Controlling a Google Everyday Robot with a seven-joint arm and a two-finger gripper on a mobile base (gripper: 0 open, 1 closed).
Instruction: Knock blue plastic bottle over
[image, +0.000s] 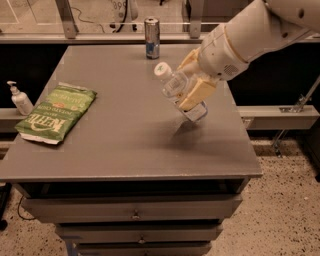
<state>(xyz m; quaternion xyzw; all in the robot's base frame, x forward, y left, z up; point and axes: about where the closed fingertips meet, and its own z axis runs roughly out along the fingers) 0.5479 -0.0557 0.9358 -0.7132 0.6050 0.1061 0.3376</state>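
Note:
The blue plastic bottle (178, 90) is clear with a white cap and leans steeply, cap pointing up-left, base low over the right-middle of the grey table (125, 145). My gripper (192, 77) reaches in from the upper right on a white arm. Its tan fingers (198, 93) sit on either side of the bottle's body and are shut on it. The bottle's base hangs just above its shadow on the table top.
A slim silver-and-blue can (152, 31) stands at the table's far edge. A green chip bag (56, 113) lies at the left. A small white pump bottle (20, 99) stands on a ledge left of the table. Drawers are below the table's front edge.

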